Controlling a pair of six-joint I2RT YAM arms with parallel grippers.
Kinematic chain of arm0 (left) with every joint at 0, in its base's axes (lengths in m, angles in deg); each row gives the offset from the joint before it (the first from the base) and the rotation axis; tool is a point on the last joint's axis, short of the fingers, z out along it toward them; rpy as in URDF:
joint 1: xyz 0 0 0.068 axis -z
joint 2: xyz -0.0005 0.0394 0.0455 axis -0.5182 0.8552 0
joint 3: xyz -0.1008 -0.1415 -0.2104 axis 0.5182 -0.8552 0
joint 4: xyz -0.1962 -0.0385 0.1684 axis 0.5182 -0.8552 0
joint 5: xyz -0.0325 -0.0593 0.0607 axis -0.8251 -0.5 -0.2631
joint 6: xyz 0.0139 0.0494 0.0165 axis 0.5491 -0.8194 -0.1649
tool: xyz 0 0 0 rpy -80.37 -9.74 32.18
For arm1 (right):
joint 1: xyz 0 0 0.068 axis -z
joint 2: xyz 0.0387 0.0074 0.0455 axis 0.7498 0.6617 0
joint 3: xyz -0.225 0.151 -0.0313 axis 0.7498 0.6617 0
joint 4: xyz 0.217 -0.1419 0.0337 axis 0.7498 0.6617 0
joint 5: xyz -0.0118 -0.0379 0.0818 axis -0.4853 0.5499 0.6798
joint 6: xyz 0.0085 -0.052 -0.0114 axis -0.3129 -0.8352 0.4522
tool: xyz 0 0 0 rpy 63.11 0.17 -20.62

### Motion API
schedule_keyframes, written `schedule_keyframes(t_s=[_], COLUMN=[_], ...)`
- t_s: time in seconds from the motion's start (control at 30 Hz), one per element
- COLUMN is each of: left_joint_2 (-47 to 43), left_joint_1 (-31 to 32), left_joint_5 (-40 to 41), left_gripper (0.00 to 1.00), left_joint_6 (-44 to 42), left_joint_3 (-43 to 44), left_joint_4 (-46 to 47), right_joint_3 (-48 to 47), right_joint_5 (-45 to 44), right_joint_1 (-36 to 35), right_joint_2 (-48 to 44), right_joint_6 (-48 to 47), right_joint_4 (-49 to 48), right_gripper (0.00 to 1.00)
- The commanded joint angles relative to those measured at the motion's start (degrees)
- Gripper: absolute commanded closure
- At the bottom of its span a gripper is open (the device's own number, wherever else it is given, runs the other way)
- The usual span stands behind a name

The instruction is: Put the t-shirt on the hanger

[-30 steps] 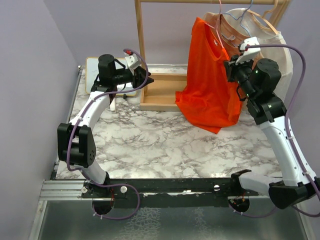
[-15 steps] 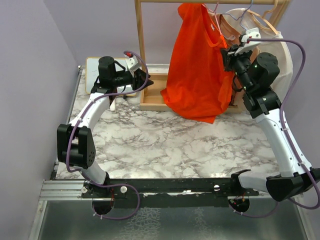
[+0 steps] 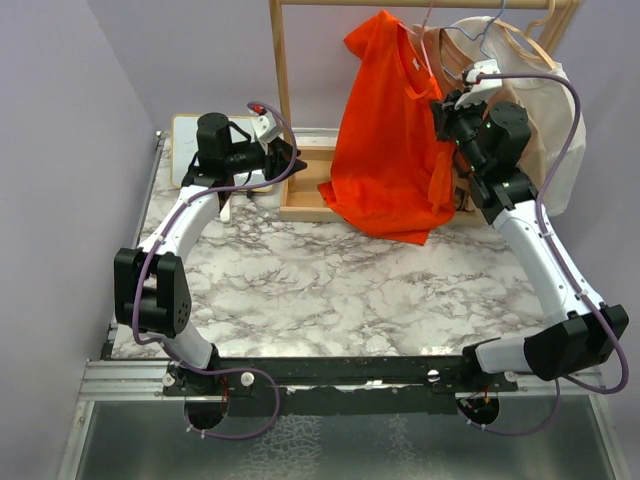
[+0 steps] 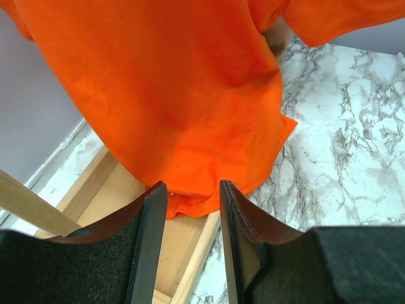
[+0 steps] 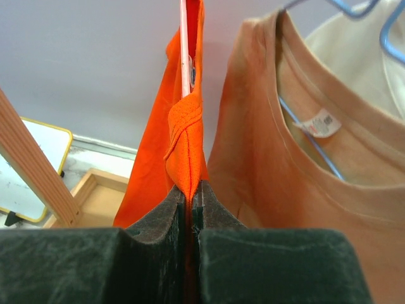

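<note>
One pinch carries it: right gripper (image 5: 190, 190) clamped on t-shirt (image 3: 385, 150) collar at the hanger (image 5: 184, 38) wire, it hanging over the table's (image 3: 300, 290) far edge; move slowly and bring left gripper (image 4: 193, 190), jaws apart, in to steady the hem.

Orange t-shirt (image 3: 385, 140) aloft on pink hanger (image 5: 184, 44)

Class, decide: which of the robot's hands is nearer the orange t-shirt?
Right. The right hand is shut on the collar of the t-shirt; the left hand is open, apart, to its left.
</note>
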Motion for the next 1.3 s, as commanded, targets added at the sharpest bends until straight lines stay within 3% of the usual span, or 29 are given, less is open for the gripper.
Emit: schedule_keyframes(t_s=[0.0, 0.27, 0.4, 0.57, 0.67, 0.73, 1.27], left_joint_2=[-1.3, -1.5, -1.1, -1.3, -1.4, -1.4, -0.8], left_joint_1=[-0.4, -0.3, -0.3, -0.3, -0.3, -0.3, -0.3], left_joint_5=[0.4, 3.7, 7.4, 9.2, 9.2, 9.4, 11.1], left_gripper=[0.59, 0.58, 0.58, 0.58, 0.58, 0.58, 0.58], left_joint_6=[-0.7, -1.7, -2.1, -3.6, -3.4, -2.9, 0.5], left_joint_3=[-0.1, -0.8, 0.1, -0.2, -0.4, -0.5, -0.3], left_joint_4=[-0.5, -4.0, -6.9, -9.2, -9.4, -9.2, -7.6], right_joint_3=[2.3, 5.8, 6.7, 8.4, 9.6, 10.2, 18.8], right_joint_5=[-0.7, -2.2, -3.7, -5.1, -4.2, -3.6, -7.4], right_joint_1=[2.1, 3.0, 3.0, 3.0, 3.0, 3.0, 3.0], right_joint_2=[-0.6, -3.1, -4.4, -7.2, -9.4, -11.0, -30.2], right_joint_6=[3.8, 4.9, 4.9, 3.9, 3.4, 3.3, 3.3], right_joint_4=[-5.5, -4.5, -2.6, -1.5, -1.3, -0.8, 13.7], right_gripper=[0.99, 0.98, 0.75, 0.40, 0.12, 0.02, 0.00])
